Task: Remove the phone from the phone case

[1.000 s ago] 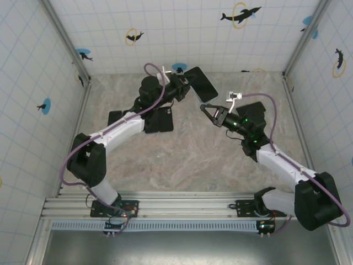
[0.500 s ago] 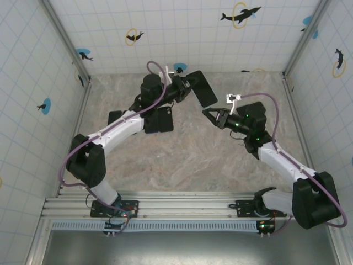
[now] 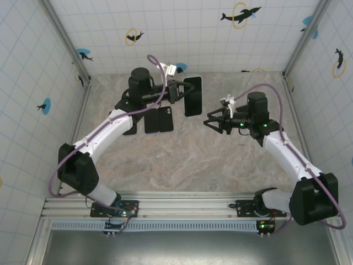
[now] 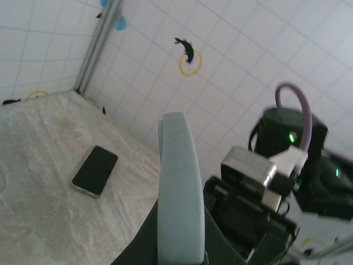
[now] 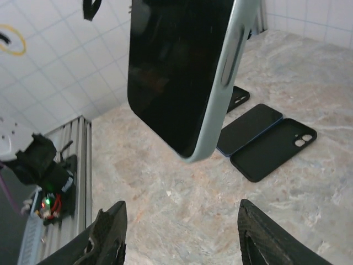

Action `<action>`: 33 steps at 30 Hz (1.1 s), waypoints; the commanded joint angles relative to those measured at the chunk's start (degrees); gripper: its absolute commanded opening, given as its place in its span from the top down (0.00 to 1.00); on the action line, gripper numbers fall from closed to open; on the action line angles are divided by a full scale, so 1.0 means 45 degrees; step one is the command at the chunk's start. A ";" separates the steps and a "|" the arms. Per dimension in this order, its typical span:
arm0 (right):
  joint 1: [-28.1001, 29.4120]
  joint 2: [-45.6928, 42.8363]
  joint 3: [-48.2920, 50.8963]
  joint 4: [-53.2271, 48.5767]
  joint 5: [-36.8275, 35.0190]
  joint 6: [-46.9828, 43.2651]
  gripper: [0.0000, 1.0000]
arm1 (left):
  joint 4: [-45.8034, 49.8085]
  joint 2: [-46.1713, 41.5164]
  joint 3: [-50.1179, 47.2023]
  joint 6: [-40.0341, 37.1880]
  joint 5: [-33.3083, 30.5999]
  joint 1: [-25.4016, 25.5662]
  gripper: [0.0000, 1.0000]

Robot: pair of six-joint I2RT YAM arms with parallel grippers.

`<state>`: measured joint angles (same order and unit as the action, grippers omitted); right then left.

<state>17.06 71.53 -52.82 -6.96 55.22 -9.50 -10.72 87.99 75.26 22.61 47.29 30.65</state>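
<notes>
Holding tight, the left end effector (image 3: pixel 182 92) is closed on the phone (image 3: pixel 192 95) and keeps it up in the air above the desk (image 3: pixel 182 160). The phone stands on its short edge. It sits inside its pale blue phone case (image 5: pixel 219 96), and its dark screen (image 5: pixel 176 61) faces the right arm.

The right end effector (image 3: pixel 212 120) is open. Its two black fingers (image 5: pixel 110 234) are spread wide apart and hold nothing. It points at the phone and is near it, but it does not touch it.

Down on the desk, under the left arm, lie some dark flat things. One is an empty black case (image 5: pixel 274 148) with its hollow side up. A dark phone (image 5: pixel 248 128) lies just beside it, edge to edge. Another dark thing (image 5: pixel 238 97) lies a little to the left of them.
</notes>
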 commanded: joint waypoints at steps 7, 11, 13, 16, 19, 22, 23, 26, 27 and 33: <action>0.0870 0.0644 -0.0616 0.0141 0.0266 -0.3728 0.48 | -0.0044 -0.0994 -0.0089 -0.3252 0.2798 -0.0499 1.00; 0.1203 0.1015 -0.0707 0.1337 0.0538 -0.3407 0.56 | -0.0318 -0.0968 -0.0186 -0.2934 0.3311 -0.0503 1.00; 0.1389 0.1280 -0.0963 0.1414 0.0810 -0.3349 0.58 | -0.0236 -0.0995 -0.0144 -0.2973 0.3398 -0.0504 1.00; 0.1580 0.1589 -0.1259 0.1095 0.0903 -0.3651 0.61 | -0.0697 -0.1095 -0.0240 -0.2732 0.3530 -0.0542 1.00; 0.1628 0.1770 -0.1458 0.1021 0.0910 -0.3788 0.64 | -0.0908 -0.1065 -0.0111 -0.2415 0.3799 -0.0562 1.00; 0.1678 0.1911 -0.1772 0.0996 0.1055 -0.3788 0.68 | -0.0798 -0.1044 -0.0051 -0.2419 0.3918 -0.0557 1.00; 0.1714 0.1927 -0.1831 0.1001 0.1097 -0.3788 0.69 | -0.0656 -0.1052 -0.0046 -0.2530 0.3925 -0.0561 1.00; 0.1741 0.1954 -0.1876 0.1115 0.1199 -0.3732 0.70 | -0.0645 -0.1018 -0.0065 -0.2489 0.3877 -0.0562 1.00; 0.1736 0.1966 -0.1875 0.1136 0.1217 -0.3677 0.71 | -0.0756 -0.1005 -0.0103 -0.2377 0.3870 -0.0569 1.00; 0.1753 0.1942 -0.1858 0.0793 0.1210 -0.4005 0.76 | -0.0938 -0.1054 -0.0075 -0.2214 0.3860 -0.0581 1.00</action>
<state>24.71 79.77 -59.09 -3.44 59.79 -25.98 -11.09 85.21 73.87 12.05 62.52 28.42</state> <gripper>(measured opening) 0.239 0.120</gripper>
